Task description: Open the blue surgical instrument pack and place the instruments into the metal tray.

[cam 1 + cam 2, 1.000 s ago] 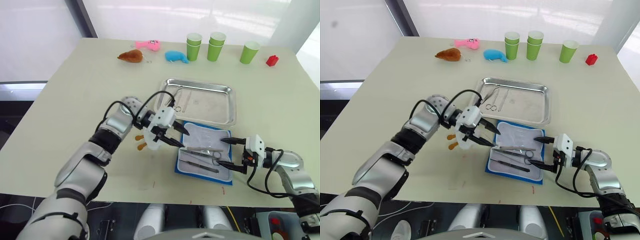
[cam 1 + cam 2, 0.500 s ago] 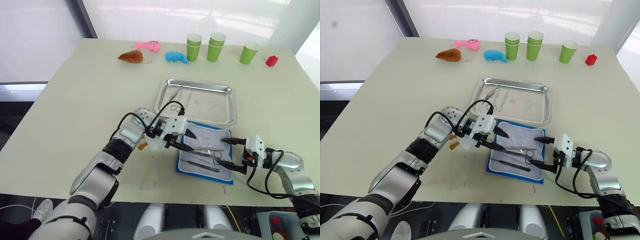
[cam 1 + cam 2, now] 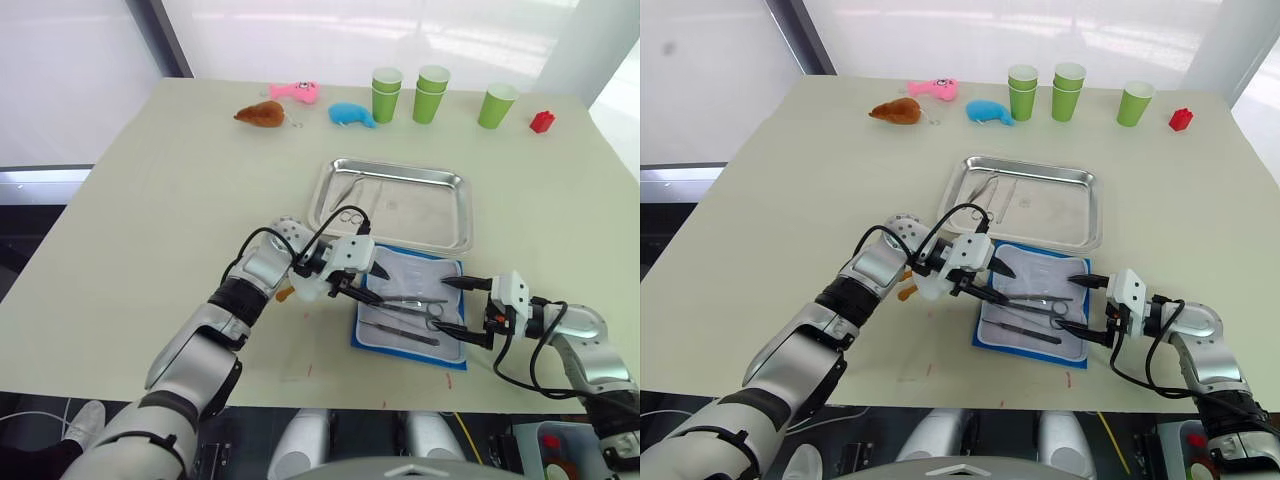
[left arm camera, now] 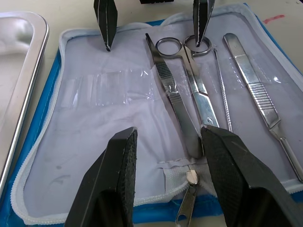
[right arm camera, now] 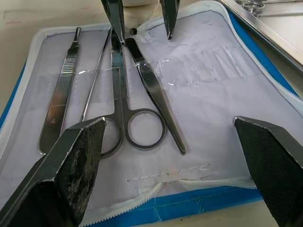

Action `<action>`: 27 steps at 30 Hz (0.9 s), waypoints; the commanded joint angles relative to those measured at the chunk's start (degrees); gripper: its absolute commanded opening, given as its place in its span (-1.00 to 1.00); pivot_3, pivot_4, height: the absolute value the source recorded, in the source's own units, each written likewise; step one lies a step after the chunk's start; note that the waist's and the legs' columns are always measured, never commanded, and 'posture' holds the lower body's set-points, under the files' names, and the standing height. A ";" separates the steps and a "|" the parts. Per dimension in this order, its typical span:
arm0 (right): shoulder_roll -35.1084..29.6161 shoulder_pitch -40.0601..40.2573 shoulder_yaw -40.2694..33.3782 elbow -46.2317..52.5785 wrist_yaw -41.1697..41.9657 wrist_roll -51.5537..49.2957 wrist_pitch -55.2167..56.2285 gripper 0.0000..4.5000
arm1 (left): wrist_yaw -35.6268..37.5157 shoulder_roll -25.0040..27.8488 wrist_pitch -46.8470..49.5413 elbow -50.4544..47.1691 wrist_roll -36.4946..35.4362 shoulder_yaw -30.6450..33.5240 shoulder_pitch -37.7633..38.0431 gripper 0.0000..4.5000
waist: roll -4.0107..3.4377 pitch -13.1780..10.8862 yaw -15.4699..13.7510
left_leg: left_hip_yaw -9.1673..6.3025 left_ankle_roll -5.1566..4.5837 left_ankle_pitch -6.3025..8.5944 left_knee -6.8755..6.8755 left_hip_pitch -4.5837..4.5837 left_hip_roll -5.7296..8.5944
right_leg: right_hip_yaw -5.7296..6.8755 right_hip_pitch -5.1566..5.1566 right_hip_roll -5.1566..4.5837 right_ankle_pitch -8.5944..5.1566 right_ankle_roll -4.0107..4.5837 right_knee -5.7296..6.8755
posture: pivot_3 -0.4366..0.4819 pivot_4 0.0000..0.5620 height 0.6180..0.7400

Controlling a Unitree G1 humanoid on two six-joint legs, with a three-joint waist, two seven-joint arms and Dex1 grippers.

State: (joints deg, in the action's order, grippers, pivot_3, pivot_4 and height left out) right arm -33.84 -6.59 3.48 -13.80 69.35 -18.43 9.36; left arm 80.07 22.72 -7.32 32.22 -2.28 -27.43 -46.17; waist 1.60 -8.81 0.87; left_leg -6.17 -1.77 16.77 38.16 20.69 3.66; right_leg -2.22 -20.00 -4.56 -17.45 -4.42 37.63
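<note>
Since one second ago, the left gripper (image 3: 365, 283) has come down from above the pack's left edge to low over its left part, fingers spread and holding nothing. The right gripper (image 3: 452, 306) kept its place at the other edge, also wide apart and empty.

The pack (image 3: 410, 307) lies open and flat under both grippers, with scissors (image 4: 191, 85), tweezers (image 4: 173, 101), a thin probe (image 4: 221, 90) and a handle (image 4: 253, 94) on its pale lining. I judge these tools light, stiff and slippery, lying very flat on soft fabric, so a pinch across the middle of the shank seems best. The tray (image 3: 455, 235) is just beyond the pack and already has some tools (image 3: 352, 203) in it.

The table (image 3: 150, 200) is smooth, with cups (image 3: 432, 92) and toys (image 3: 352, 113) far beyond.
</note>
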 commanded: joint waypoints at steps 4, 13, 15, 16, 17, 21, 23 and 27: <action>0.16 3.55 4.07 -3.42 0.16 4.10 -2.64 1.00 | -1.27 -1.79 -2.18 4.52 2.85 0.17 -0.99 0.01 | 0.00 0.11 -0.05 | 0.00 -0.03 0.03 0.06 0.00 0.03 | -0.04 0.00 -0.01 0.02 -0.04 0.00 | -0.05 -0.47 1.00; 0.08 3.78 4.06 -3.08 -0.09 4.16 -2.81 1.00 | 2.23 -3.58 1.24 2.37 0.01 1.28 0.53 0.01 | -0.04 0.33 -0.06 | 0.01 -0.14 0.10 0.13 0.01 0.09 | -0.13 0.01 -0.04 0.07 -0.15 -0.02 | -0.05 -0.47 1.00; 0.03 3.84 4.09 -2.95 -0.11 4.19 -2.89 1.00 | 2.37 -3.79 2.09 2.12 0.09 1.63 0.73 0.01 | -0.04 0.33 -0.06 | 0.01 -0.15 0.10 0.13 0.02 0.09 | -0.13 -0.01 -0.04 0.07 -0.15 -0.02 | -0.05 -0.47 1.00; 0.02 3.86 4.11 -2.90 -0.12 4.22 -2.91 1.00 | 2.34 -3.90 2.64 2.03 0.21 1.75 0.79 0.01 | -0.04 0.33 -0.06 | 0.01 -0.15 0.11 0.13 0.02 0.09 | -0.14 -0.02 -0.03 0.07 -0.15 -0.02 | -0.05 -0.47 1.00; 0.03 3.86 4.14 -2.88 -0.12 4.25 -2.92 1.00 | 2.30 -4.00 2.94 1.95 0.36 1.82 0.83 0.01 | -0.04 0.33 -0.06 | 0.01 -0.16 0.12 0.13 0.02 0.10 | -0.14 -0.04 -0.04 0.08 -0.15 -0.03 | -0.05 -0.47 1.00; 0.14 3.89 4.21 -2.90 -0.18 4.32 -2.86 1.00 | 2.27 -4.14 3.01 1.30 1.37 1.28 1.17 0.01 | -0.04 0.34 -0.05 | 0.01 -0.18 0.16 0.14 0.01 0.16 | -0.15 -0.07 -0.08 0.11 -0.20 -0.06 | -0.05 -0.47 1.00; 0.23 3.86 4.27 -3.01 -0.23 4.40 -2.77 1.00 | 2.47 -4.07 3.42 0.04 1.66 0.72 2.07 0.01 | -0.04 0.35 -0.06 | 0.01 -0.18 0.17 0.14 0.01 0.16 | -0.15 -0.07 -0.10 0.12 -0.22 -0.12 | -0.05 -0.47 1.00; 0.35 4.05 4.31 -2.96 -0.38 4.44 -2.73 1.00 | 3.18 -3.45 3.83 -2.67 2.14 -0.14 4.20 0.01 | -0.09 0.54 -0.05 | 0.01 -0.20 0.26 0.14 -0.01 0.16 | -0.17 -0.08 -0.10 0.13 -0.24 -0.20 | -0.05 -0.47 1.00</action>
State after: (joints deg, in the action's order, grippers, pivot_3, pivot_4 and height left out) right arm -33.69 -5.89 3.59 -13.30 69.17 -18.42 9.13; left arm 81.45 19.40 -4.00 31.00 -0.94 -25.34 -43.50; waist 1.51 -8.27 0.81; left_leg -6.16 -1.99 17.12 38.31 20.66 3.83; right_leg -2.39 -20.09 -4.67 -17.31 -4.68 37.38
